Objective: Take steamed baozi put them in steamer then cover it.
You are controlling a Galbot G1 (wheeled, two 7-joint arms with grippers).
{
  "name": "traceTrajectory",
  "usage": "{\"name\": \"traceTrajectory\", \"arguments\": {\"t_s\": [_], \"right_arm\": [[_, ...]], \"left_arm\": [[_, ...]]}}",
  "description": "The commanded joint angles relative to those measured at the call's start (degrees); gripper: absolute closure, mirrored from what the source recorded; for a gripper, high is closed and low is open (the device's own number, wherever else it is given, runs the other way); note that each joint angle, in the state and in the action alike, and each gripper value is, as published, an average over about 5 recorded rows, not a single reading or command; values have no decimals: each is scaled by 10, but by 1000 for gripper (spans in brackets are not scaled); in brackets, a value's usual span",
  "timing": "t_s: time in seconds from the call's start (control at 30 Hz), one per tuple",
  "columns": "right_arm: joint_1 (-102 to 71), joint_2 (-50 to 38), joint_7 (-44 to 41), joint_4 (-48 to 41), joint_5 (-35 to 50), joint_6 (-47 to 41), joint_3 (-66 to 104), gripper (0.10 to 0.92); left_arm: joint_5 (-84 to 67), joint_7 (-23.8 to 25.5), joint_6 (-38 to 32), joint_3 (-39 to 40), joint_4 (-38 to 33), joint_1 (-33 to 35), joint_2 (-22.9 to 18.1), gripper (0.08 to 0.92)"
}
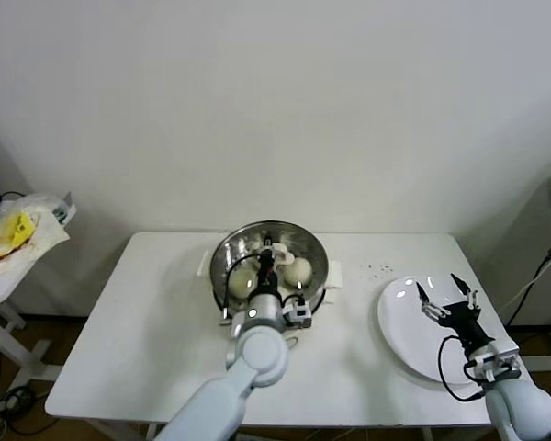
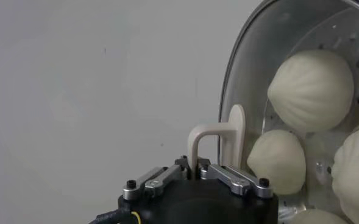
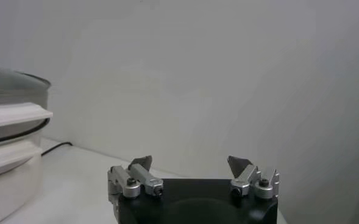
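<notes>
Tabletop [image 1: 147, 322] lies bare around the steamer [image 1: 317, 253], which sits mid-table near the far edge; the plate [image 1: 399, 331] lies near the right edge. The left wrist view shows the left gripper [image 2: 194, 173] pinched shut on the cream lid handle [image 2: 219, 137], glass lid [image 2: 252, 55] over the buns [image 2: 310, 88]. Right gripper [image 1: 445, 294] hovers above the plate, jaws wide apart and empty.

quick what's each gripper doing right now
Left gripper: shut on the lid handle over the steamer.
Right gripper: open, empty, above the plate.
</notes>
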Motion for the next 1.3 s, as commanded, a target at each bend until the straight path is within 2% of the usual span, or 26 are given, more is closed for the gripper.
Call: {"name": "traceTrajectory", "arguments": {"t_s": [0.03, 0.1, 0.23, 0.63, 0.73, 0.87, 1.0, 1.1, 1.2, 1.3], "right_arm": [[-1, -2, 1, 8, 5, -28, 2, 203], [0, -3, 4, 9, 8, -45, 2, 203], [2, -3, 4, 12, 2, -76, 6, 203], [5, -1, 13, 14, 12, -103, 6, 203], [8, -3, 12, 15, 10, -104, 6, 203], [12, -5, 11, 14, 4, -103, 5, 203], [13, -4, 8, 17, 2, -96, 1, 203], [12, -1, 6, 20, 0, -90, -1, 203], [11, 1, 1, 23, -9, -84, -2, 203], [9, 5, -3, 26, -16, -77, -2, 203]], "left_arm": [[-16, 19, 28, 0, -19, 2, 12, 840], [-23, 20, 28, -2, -35, 2, 21, 814], [-40, 23, 28, -13, -88, 16, 50, 702], [-132, 16, 28, -56, -280, 133, 120, 355], [-170, -30, 4, -77, -296, 178, 138, 269], [-262, -91, -37, -130, -296, 227, 140, 191], [-381, -184, -92, -196, -296, 260, 134, 178], [-494, -256, -177, -279, -290, 286, 126, 177], [-581, -293, -273, -361, -275, 313, 113, 177], [-668, -298, -341, -427, -253, 334, 96, 177]]}}
